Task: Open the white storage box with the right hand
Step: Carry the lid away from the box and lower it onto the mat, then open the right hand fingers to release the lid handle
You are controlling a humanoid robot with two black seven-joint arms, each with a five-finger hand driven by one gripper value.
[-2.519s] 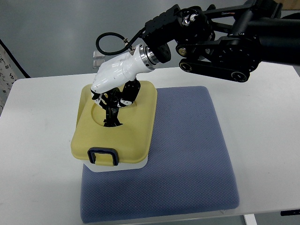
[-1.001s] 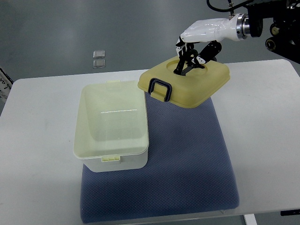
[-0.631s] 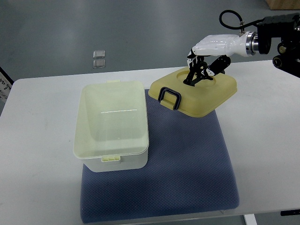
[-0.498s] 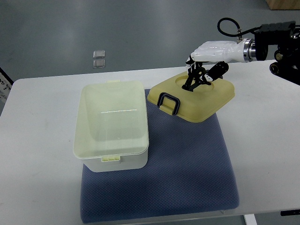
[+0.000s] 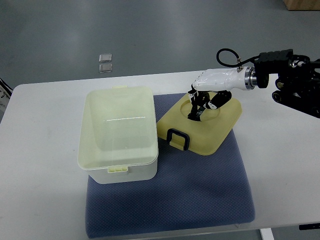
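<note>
The white storage box (image 5: 120,167) stands open on the left part of the blue mat (image 5: 200,195), its inside bare. Its yellow lid (image 5: 220,127) with a black clip (image 5: 177,138) is being lowered over the mat to the right of the box, close to the box rim. My right hand (image 5: 199,106) comes in from the right edge, white-shelled with black fingers (image 5: 194,110) curled into the lid's round recess, gripping it. The left arm does not show.
The mat lies on a white table (image 5: 40,165). Two small clear packets (image 5: 105,62) lie on the grey floor beyond the table's far edge. The robot's black forearm (image 5: 295,87) hangs over the table's right side.
The lid came off the box, swung up and right, then is coming down and left toward the mat beside the box, still in my right hand.
</note>
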